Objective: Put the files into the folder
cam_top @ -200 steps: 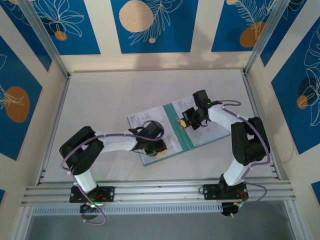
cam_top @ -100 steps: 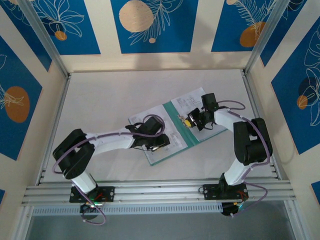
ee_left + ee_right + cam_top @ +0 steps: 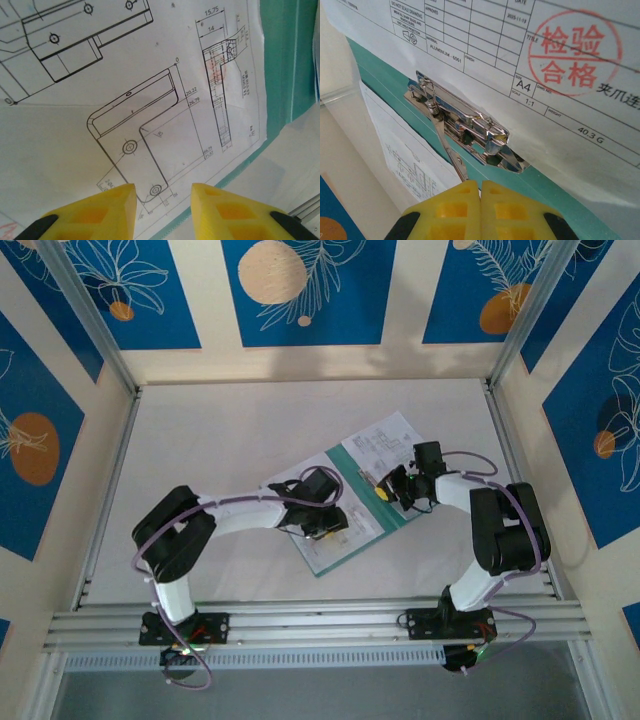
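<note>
Folder (image 3: 287, 50) farther right than before

Files (image 3: 150, 75) matt white paper; folder (image 3: 287, 55) smooth matt teal card; clip (image 3: 465, 122) shiny bright metal; right pincer (image 3: 480, 195) matt yellow plastic; bench (image 3: 220, 440) dull, pale.

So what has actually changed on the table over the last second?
The folder and its printed sheets slid and turned a little toward the right side of the table. The right gripper drew back that way, and the left gripper followed across. Unchanged: the right gripper is shut by the metal clip, and the left gripper is over the left-hand sheet.
</note>
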`<state>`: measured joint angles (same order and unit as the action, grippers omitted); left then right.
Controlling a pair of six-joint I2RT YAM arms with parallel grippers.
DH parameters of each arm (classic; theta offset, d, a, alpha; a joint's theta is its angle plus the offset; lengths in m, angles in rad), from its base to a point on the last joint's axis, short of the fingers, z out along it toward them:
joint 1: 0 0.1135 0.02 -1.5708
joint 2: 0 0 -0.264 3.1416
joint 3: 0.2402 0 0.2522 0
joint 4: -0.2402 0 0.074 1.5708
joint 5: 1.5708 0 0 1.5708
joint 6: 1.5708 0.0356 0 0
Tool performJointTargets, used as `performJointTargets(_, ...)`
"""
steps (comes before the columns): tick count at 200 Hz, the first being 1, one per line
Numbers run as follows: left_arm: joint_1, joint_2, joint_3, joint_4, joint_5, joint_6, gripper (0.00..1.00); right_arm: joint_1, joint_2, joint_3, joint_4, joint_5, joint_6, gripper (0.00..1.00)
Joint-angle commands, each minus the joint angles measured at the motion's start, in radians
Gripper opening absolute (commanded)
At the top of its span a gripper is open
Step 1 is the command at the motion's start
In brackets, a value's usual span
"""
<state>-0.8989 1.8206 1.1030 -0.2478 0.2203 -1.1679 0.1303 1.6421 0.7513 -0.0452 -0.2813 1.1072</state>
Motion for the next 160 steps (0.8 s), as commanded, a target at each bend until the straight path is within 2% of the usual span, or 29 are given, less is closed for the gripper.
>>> performJointTargets(1,-0.003,0.031,0.024,-0.008,0.024,0.007,0.32,-0.006,0.035,-0.055,-0.065,0.077,-0.01,0.0)
performJointTargets(39,-0.004,0.043,-0.001,-0.027,0.011,-0.025,0.29,-0.007,0.05,-0.06,-0.042,0.088,0.011,0.0)
performJointTargets(80,-0.002,0.042,-0.016,-0.095,-0.023,-0.053,0.25,0.029,0.087,-0.001,-0.18,0.149,0.058,0.0)
performJointTargets(160,0.045,-0.018,-0.149,-0.166,-0.074,-0.103,0.22,0.103,0.105,0.018,-0.212,0.2,0.136,0.0)
